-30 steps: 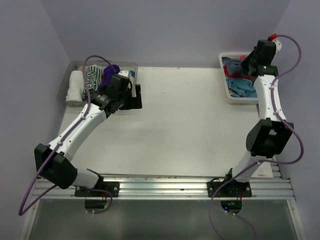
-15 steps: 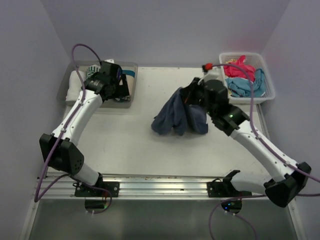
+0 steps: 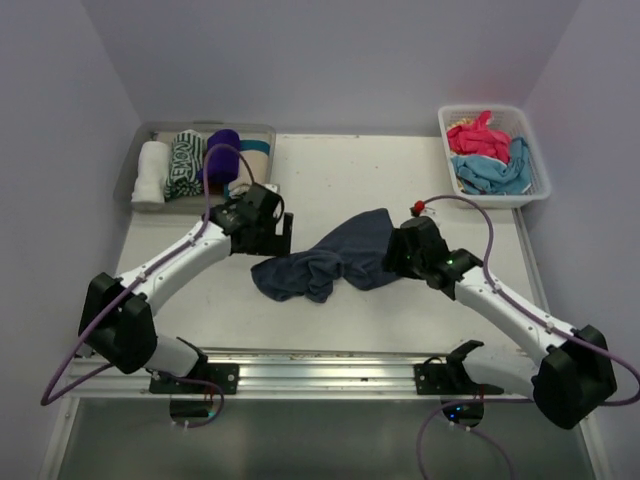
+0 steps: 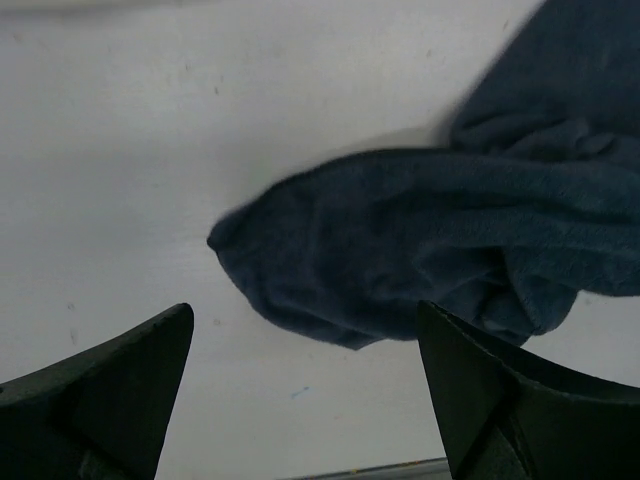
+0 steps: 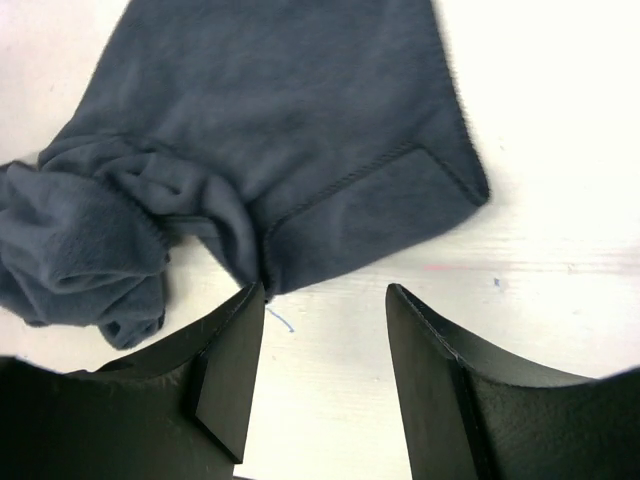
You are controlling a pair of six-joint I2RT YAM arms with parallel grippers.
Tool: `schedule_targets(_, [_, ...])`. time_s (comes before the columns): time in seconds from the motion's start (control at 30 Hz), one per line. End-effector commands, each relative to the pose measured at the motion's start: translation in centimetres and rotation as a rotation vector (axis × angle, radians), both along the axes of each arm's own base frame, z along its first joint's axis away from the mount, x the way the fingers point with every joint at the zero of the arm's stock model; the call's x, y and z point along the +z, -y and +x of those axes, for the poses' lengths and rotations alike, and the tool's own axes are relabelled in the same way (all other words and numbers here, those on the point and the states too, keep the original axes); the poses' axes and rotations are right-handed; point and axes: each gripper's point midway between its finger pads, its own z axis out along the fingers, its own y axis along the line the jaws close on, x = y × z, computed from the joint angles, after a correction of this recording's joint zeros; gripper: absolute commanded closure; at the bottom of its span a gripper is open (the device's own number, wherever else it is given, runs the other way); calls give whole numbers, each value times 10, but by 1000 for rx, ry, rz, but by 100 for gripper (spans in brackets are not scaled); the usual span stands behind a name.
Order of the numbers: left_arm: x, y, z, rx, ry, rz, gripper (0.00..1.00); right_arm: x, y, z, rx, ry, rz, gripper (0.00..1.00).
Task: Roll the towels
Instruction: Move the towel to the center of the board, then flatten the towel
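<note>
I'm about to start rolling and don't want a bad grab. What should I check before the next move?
1. Navy towel on the table, between the arms: ok.
2. Towel spread flat: not ok, the end nearer the left arm is bunched.
3. Left gripper open, at the bunched end: ok.
4. Right gripper open, holding nothing: ok.
5. Rolled towels in the tub, apart from the navy one: ok.

Pale lilac walls enclose a white table; aluminium rail at near edge.
</note>
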Motion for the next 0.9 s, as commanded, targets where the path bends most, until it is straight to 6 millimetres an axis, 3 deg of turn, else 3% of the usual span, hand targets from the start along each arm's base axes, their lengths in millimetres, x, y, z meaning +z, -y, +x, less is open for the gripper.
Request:
schedule_targets(0.0, [-31,-6,-31,99,-56,-45,5,-16,18,-9,-78,-62,30,44])
schedule_targets(0.1, [-54,-16,-34,170,-71,-12,6,-21,28,5,-117,-86,64,44])
schedule_targets(0.17, [-59,-18,-24,186,-50,15,7,-16,29,19,-123,-62,67,44])
schedule_targets(0.3, [-81,-12,-6,173,-76,55,10,-32,31,41,-118,-100,60,45])
schedule_targets(0.33, [-86,-9,-6,169,-93,51,15,-44,29,44,-112,-129,53,46])
schedule_targets(0.4, [-98,-3,-3,156,-103,36,23,-47,25,55,-111,-119,57,50])
schedule_targets(0.5, [-101,5,1,139,-116,18,46,-51,22,63,-114,-128,55,74])
schedule_targets(0.53, [-99,5,2,136,-111,16,64,-49,23,64,-120,-123,51,82])
schedule_targets(0.57, [-96,3,2,135,-113,31,74,-40,23,66,-124,-105,53,94])
schedule_targets(0.6, [-84,4,9,135,-86,30,81,-33,25,69,-130,-87,49,98])
schedule_targets(0.63, [-76,1,13,139,-63,43,100,-21,25,74,-131,-55,49,100])
schedule_targets(0.73, [-35,-1,34,129,30,24,100,17,33,87,-145,55,28,100])
schedule_targets(0.83, [21,-10,59,137,140,-26,100,69,39,104,-163,180,10,100])
schedule_targets(0.87, [48,-13,68,135,188,-38,100,92,40,111,-158,232,7,100])
